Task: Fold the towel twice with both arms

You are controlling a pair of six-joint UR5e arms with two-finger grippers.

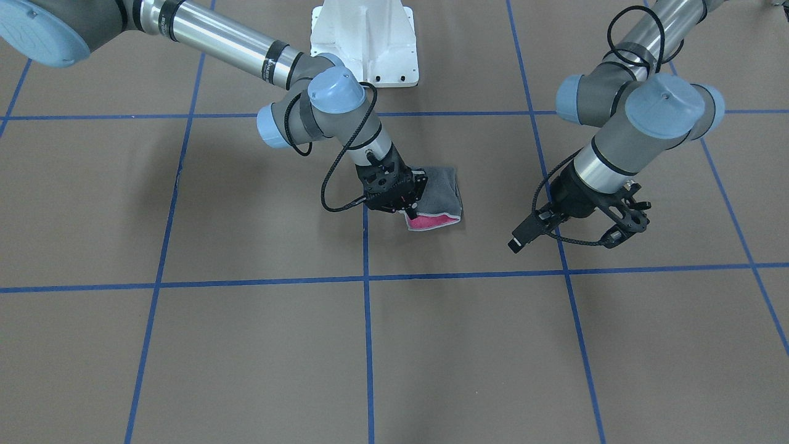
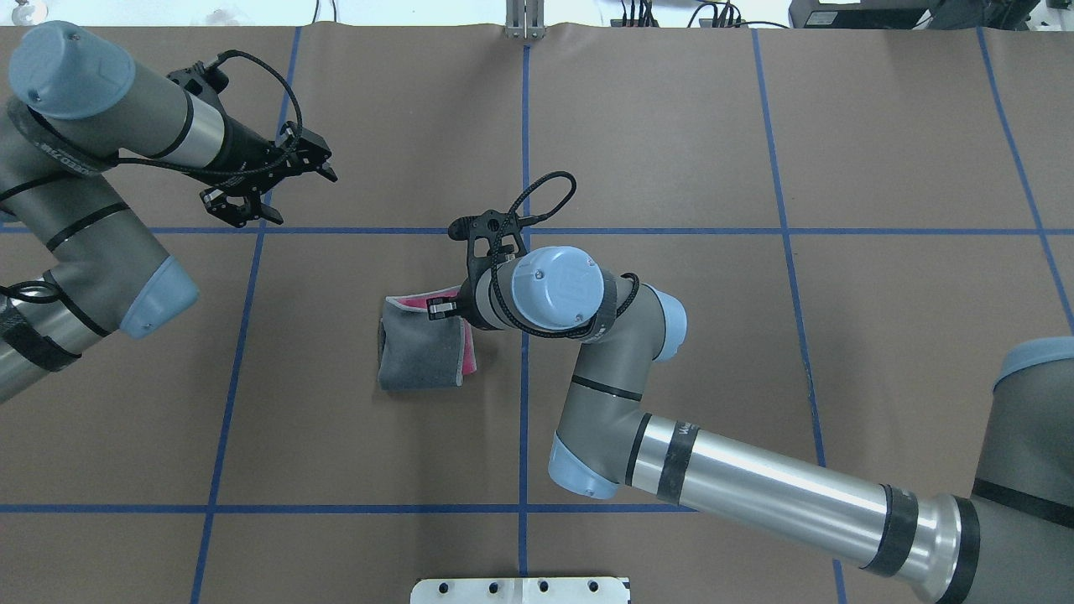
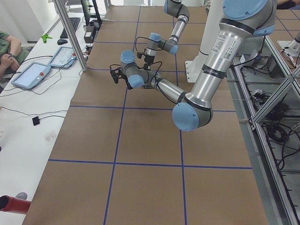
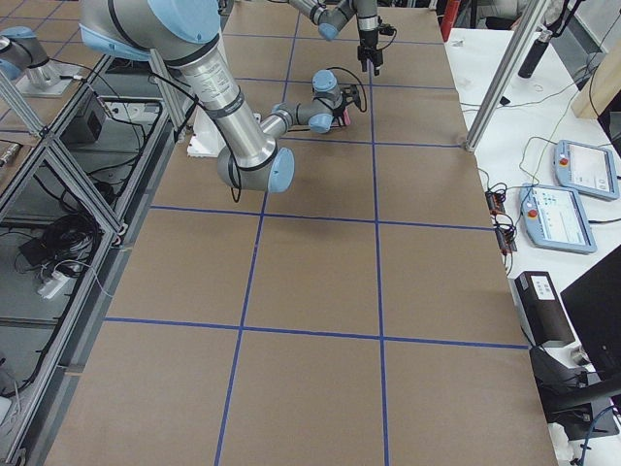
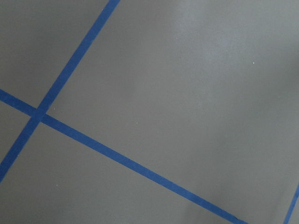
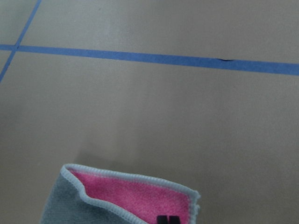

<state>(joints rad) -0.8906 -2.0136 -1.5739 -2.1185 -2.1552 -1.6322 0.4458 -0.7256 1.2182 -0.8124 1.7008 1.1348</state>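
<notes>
Your right gripper point(image 1: 408, 206) was down on the towel point(image 1: 441, 185), its black fingertips point(image 6: 167, 219) pinched together on the pink inner face at the open edge, so it was clamped on the cloth, not released. In the overhead view your right arm's fingertips showed past the wrist. The towel lay folded small on the brown table cover point(image 2: 755, 126), dark grey face up. Pink showed along its far edge and in a thin strip down the side nearest the gripper, with light grey edging around the opening. The top grey layer gaped a little in the right wrist view. The towel sat just beside the centre blue tape line point(image 2: 524, 126), on the robot's left of it, between the two crosswise lines and touching neither. Your left gripper point(image 2: 298, 197) hung well apart from the towel over a tape crossing on the far left, jaws spread wide and gripping nothing. The front view showed it clear of the table, casting no contact. The left wrist view gave only brown cover and crossing blue tape. The white pedestal point(image 1: 363, 43) stood at the robot's edge of the table, and in the left side view a seated person point(image 3: 7, 47) was at the bench beside the table
</notes>
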